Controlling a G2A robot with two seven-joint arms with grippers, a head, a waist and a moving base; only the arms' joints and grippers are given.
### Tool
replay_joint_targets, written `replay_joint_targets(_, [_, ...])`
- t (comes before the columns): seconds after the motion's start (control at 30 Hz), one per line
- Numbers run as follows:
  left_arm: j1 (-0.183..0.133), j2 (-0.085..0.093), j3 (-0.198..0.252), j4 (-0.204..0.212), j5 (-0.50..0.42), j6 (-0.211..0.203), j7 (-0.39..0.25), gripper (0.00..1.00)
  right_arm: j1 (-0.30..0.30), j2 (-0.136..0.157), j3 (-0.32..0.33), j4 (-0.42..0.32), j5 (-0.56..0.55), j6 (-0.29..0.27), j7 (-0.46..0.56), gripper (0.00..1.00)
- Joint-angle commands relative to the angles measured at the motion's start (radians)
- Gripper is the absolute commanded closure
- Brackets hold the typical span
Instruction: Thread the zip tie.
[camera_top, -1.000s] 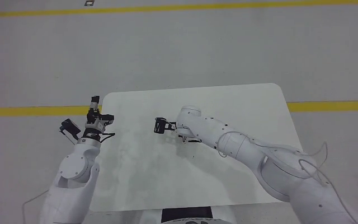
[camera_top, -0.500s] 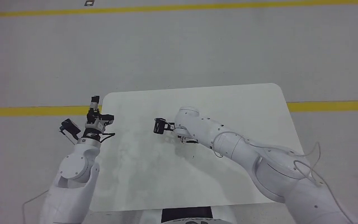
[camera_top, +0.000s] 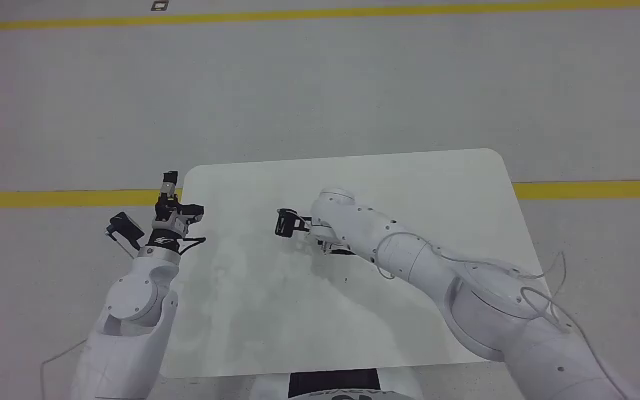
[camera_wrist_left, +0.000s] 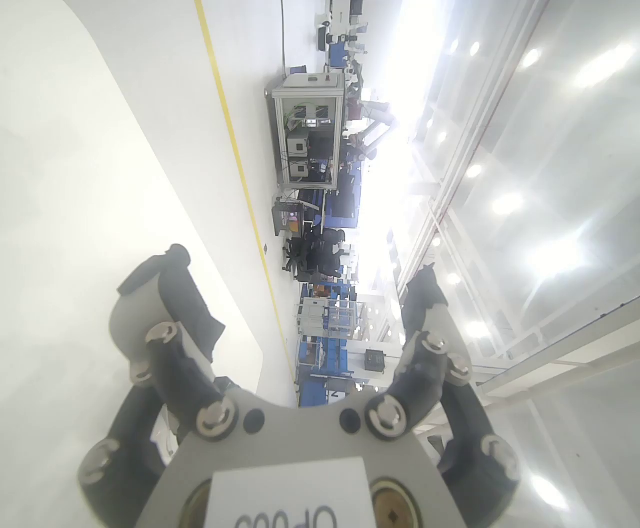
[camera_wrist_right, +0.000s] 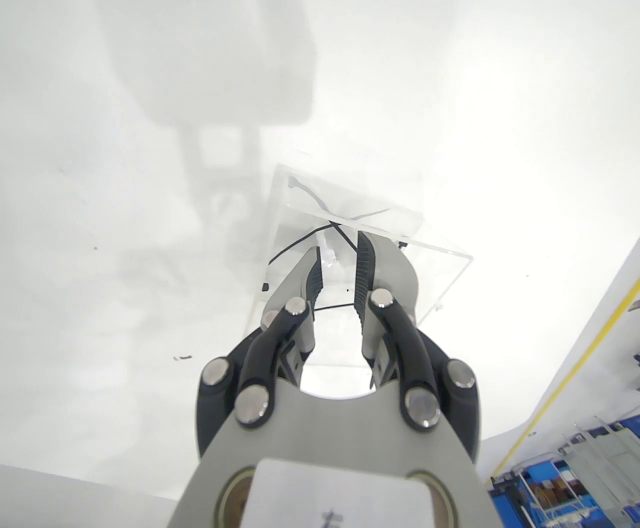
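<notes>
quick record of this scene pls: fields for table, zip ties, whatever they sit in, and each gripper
table: white table with rounded corners
box: clear box on the table
zip ties: thin black zip ties lying loose in the box
right gripper: right gripper open by a narrow gap, tips at the box, nothing clearly gripped
left gripper: left gripper wide open, empty, beside the table's edge, away from the box
threading: not yet begun

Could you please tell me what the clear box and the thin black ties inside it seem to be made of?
Clear box: probably rigid transparent plastic, perhaps acrylic, with a glossy finish; the white table shows through it and its straight edges catch the light.
Zip ties: likely thin, flexible black plastic, perhaps nylon, with a matt finish; they lie in loose curves.
</notes>
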Motion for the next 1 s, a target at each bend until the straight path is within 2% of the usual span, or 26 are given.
replay_joint_targets(0.0, [0.0,0.0,0.0,0.0,0.0,0.0,0.0,0.0,0.001,-0.005,0.0,0.009,0.0,0.0,0.0,0.82])
replay_joint_targets(0.37, [0.0,0.0,0.0,0.0,0.0,0.0,0.0,0.0,0.01,-0.029,0.0,0.058,0.011,0.0,-0.014,0.81])
replay_joint_targets(0.73, [0.0,0.0,0.0,0.0,0.0,0.0,0.0,0.0,0.015,-0.051,0.0,0.094,0.042,0.0,0.014,0.79])
replay_joint_targets(0.83, [0.0,0.0,0.0,0.0,0.0,0.0,0.0,0.0,0.015,-0.056,0.0,0.1,0.042,0.0,0.016,0.81])
replay_joint_targets(0.97, [0.0,0.0,0.0,0.0,0.0,0.0,0.0,0.0,0.017,-0.059,0.0,0.105,0.042,0.0,0.016,0.89])
